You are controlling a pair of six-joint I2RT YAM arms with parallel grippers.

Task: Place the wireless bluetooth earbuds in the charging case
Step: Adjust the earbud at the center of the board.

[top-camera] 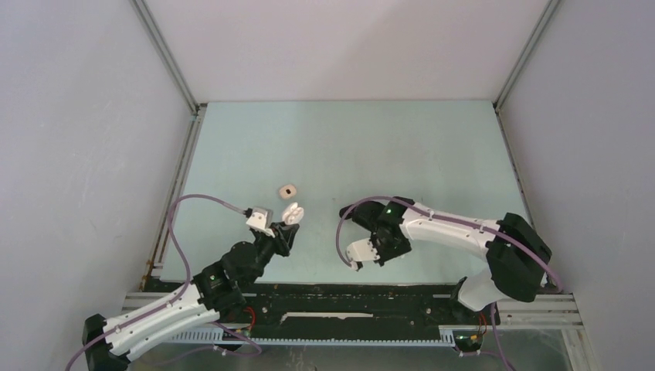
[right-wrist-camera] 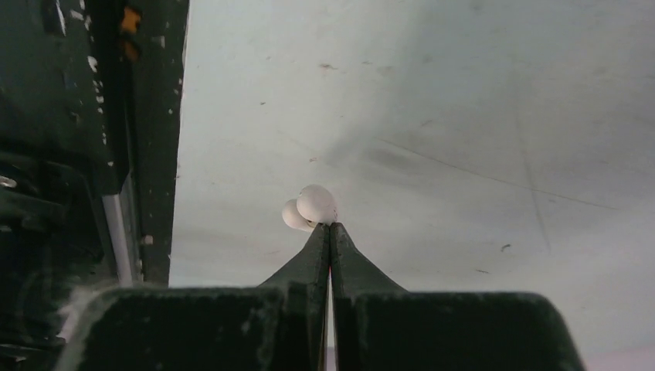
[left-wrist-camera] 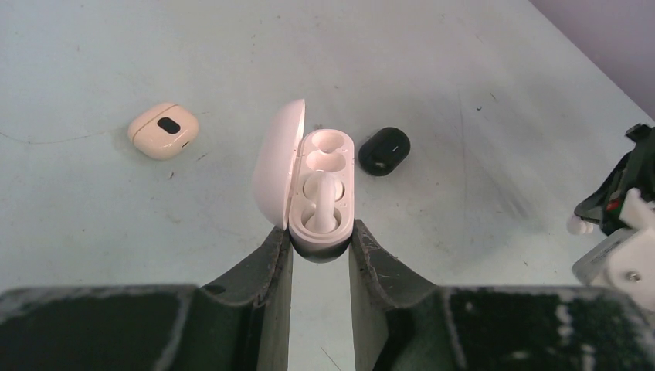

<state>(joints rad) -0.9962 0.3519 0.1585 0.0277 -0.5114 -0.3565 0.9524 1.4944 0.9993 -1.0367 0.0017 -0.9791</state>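
White earbud lies on the table beyond the right pincer's empty tips; left pincer clamps open case.

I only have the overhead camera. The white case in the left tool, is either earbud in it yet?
Observer: Left wrist view shows the white case with its lid up. One seated earbud fills the nearer socket and the farther socket is empty.
Operator: What is the right tool carrying?
Observer: In the right wrist view the right tool is shut on nothing; a loose earbud, white, lies on the table beyond the fingertips.
Operator: How is the case gripped?
Observer: The left tool clamps the case's near end between both fingers.
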